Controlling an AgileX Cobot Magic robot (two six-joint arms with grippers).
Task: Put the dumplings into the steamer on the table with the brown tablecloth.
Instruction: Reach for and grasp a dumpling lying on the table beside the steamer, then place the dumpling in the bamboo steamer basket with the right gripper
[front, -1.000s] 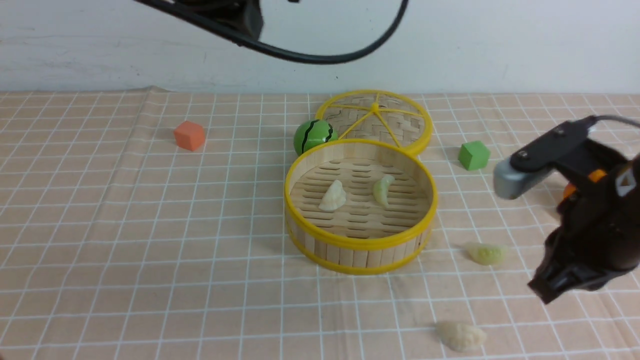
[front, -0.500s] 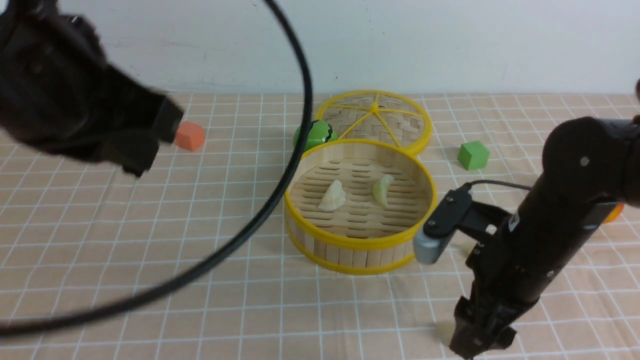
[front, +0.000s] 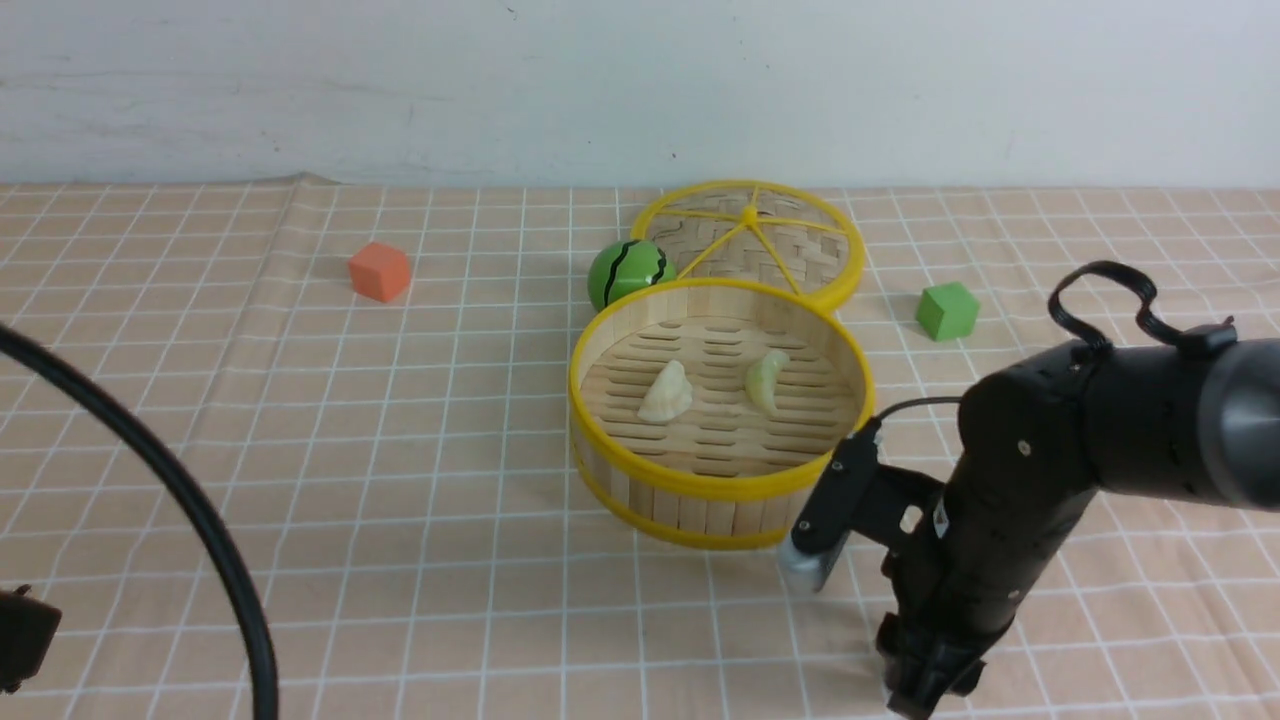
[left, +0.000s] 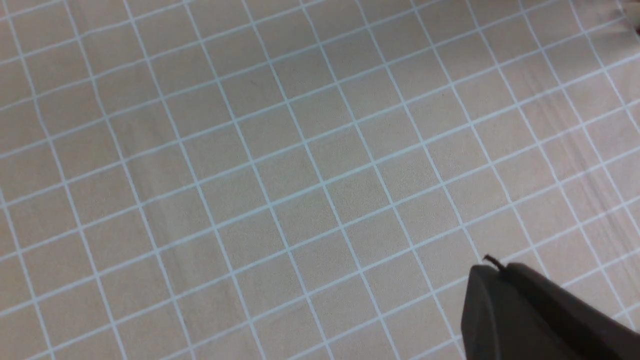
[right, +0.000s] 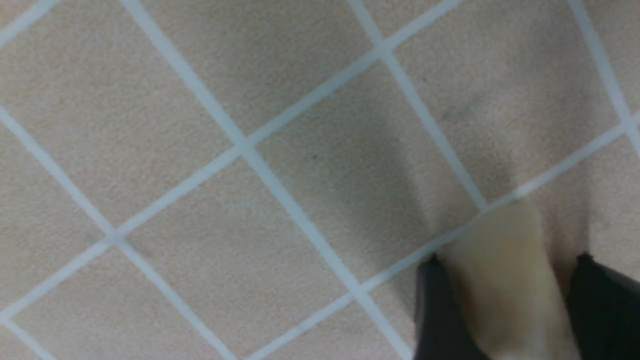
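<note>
The steamer (front: 720, 490) stands mid-table on the brown tablecloth (front: 400, 450). On its slatted floor lie a cream-white dumpling (front: 667, 392) and a pale green dumpling (front: 767, 380). My right gripper (front: 925, 690) is down on the cloth in front of and to the right of the steamer. In the right wrist view, this right gripper (right: 507, 260) has a finger on each side of another cream-white dumpling (right: 505, 280), still closing on it; the dumpling still rests on the cloth. The arm hides that dumpling in the front view. My left gripper (left: 492, 265) hangs shut and empty over bare cloth.
The flat woven lid (front: 750, 240) leans behind the steamer, with a green striped ball (front: 625, 272) at its left. An orange cube (front: 380, 271) sits far left and a green cube (front: 947, 310) at the right. A black cable (front: 200, 530) arcs across the near left.
The right arm swung in and dropped onto the near dumpling, its jaws opening and then closing around it. The left arm pulled back out of the front view, leaving its cable.
</note>
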